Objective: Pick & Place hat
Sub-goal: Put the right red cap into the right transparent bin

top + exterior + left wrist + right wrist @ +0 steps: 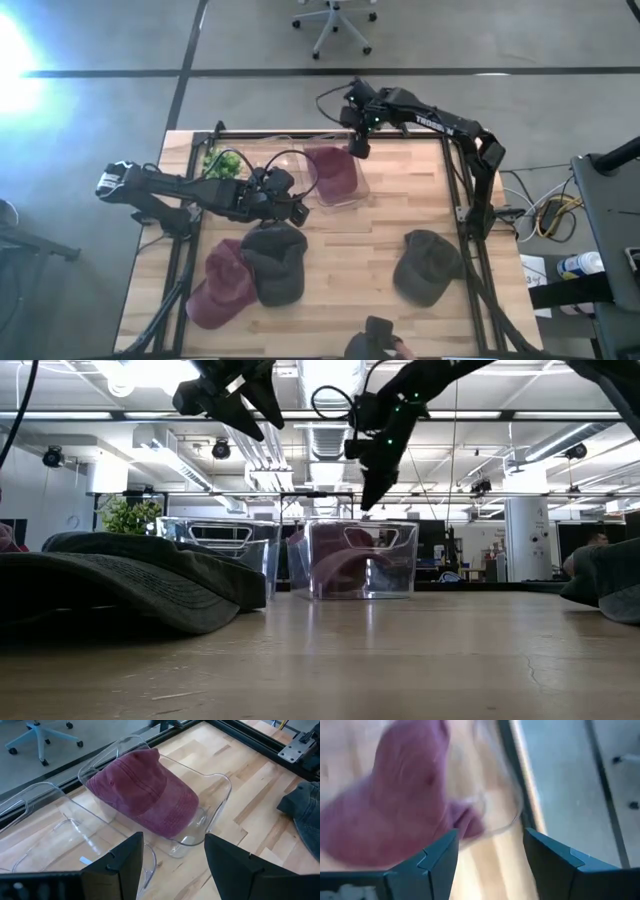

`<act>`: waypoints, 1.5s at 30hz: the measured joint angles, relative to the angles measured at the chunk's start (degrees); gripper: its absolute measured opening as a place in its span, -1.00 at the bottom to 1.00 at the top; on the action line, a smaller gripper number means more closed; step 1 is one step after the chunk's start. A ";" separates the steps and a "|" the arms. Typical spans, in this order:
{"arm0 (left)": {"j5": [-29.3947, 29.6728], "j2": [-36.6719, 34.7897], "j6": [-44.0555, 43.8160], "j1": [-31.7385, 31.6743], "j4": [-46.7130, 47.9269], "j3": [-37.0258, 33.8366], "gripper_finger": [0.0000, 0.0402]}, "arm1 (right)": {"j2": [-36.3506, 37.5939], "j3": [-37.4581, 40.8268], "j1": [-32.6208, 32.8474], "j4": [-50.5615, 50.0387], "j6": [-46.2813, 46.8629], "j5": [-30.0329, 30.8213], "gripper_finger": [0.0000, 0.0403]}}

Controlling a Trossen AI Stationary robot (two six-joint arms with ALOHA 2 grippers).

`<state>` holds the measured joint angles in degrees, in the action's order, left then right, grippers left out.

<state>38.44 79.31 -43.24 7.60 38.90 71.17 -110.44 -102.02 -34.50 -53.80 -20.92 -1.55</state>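
Note:
A maroon hat (145, 792) lies crown up inside a clear plastic bin (352, 192) at the table's far middle. My right gripper (358, 148) hangs open above the bin's far edge, with nothing between its fingers; in its wrist view the hat (395, 805) is blurred below it. My left gripper (292, 208) stands open in the air at the bin's near left, pointing slantwise down at it, empty (172, 870). On the near half of the table rest a second maroon hat (222, 285), a dark grey hat (275, 262) overlapping it, and a dark green hat (428, 265).
An empty clear bin (268, 165) stands to the left of the filled one, with a green plant (225, 160) at the far left corner. A dark metal frame (462, 190) runs along the table's sides. A person's hand with a dark thing reaches in at the near edge.

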 joint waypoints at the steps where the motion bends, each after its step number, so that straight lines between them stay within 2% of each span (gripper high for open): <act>1: 0.00 0.00 0.14 0.00 -0.22 -0.02 0.02 | -0.33 0.06 0.04 1.81 0.88 -0.48 0.09; 7: -0.28 -0.08 0.28 0.52 -1.40 0.00 0.02 | -3.99 0.06 2.50 13.74 2.76 -1.87 0.09; 15: -0.32 -0.28 -1.39 2.78 -1.28 0.00 0.02 | -11.26 0.20 3.54 16.44 3.11 -1.43 0.09; 21: -0.26 -0.28 -2.10 3.49 -1.07 0.00 0.02 | -13.34 0.22 3.76 8.85 4.44 -3.08 0.09; 28: 0.14 -0.28 -1.44 3.44 -0.54 -0.21 0.02 | -11.91 0.22 4.47 2.37 4.43 -11.58 0.09; 39: 0.68 -0.28 -0.69 3.41 -0.57 -0.21 0.02 | -10.81 0.55 7.34 -4.53 4.05 -14.24 0.09; 45: 0.66 -0.28 -0.22 3.41 -0.62 -0.21 0.02 | -10.92 2.08 8.76 -4.71 4.47 -14.83 0.09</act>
<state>39.09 79.02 -43.46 11.00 38.28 70.96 -121.36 -99.94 -25.74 -58.51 -16.45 -16.38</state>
